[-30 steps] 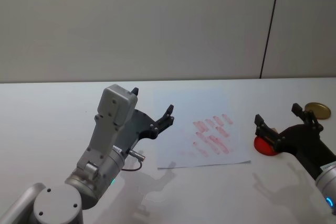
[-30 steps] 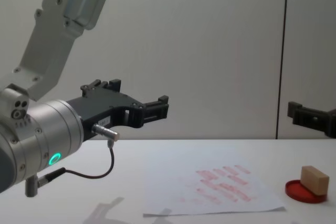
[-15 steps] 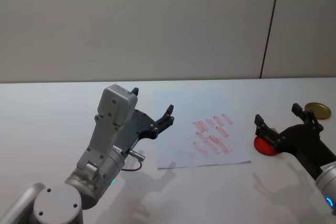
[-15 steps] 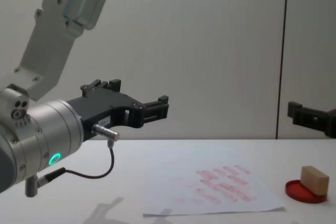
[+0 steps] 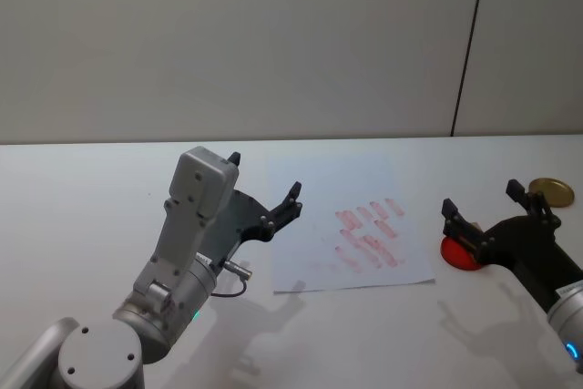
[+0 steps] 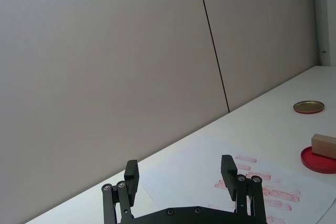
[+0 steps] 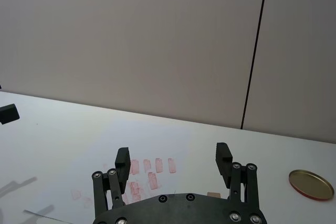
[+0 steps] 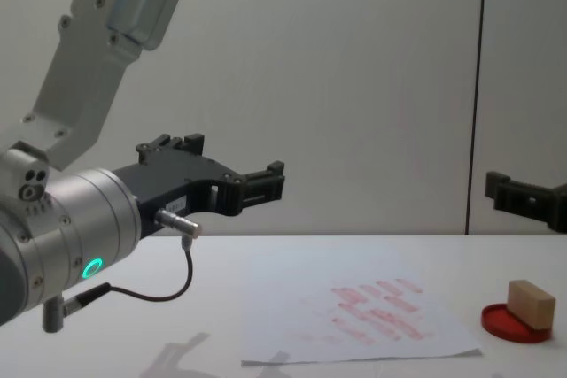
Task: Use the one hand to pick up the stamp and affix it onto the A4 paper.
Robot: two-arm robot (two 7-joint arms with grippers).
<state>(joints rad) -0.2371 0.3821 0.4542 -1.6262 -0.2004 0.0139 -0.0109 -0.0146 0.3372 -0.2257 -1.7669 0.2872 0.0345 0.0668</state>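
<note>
In the head view, our right gripper [image 5: 482,199], black and two-fingered, hangs spread and empty above the flat round red ink pad [image 5: 453,255]; the pad lies just beside the right edge of the white A4 paper sheet [image 5: 342,190] with its rows of red imprints; the left gripper [image 5: 264,176], the large one with the cable, is parked at the sheet's left edge.

In the left wrist view, the left gripper's fingers stand wide apart, holding nothing; past the sheet, the small tan wooden stamp block [image 6: 324,145] sits on the red pad.

In the right wrist view, our right fingers are parted, with the printed sheet beyond them.

In the chest view, the stamp rests on the pad almost directly beneath the right gripper; its long axis seems to run roughly side to side; we judge the right arm much the nearer, so the next move is a descent onto the block.
</note>
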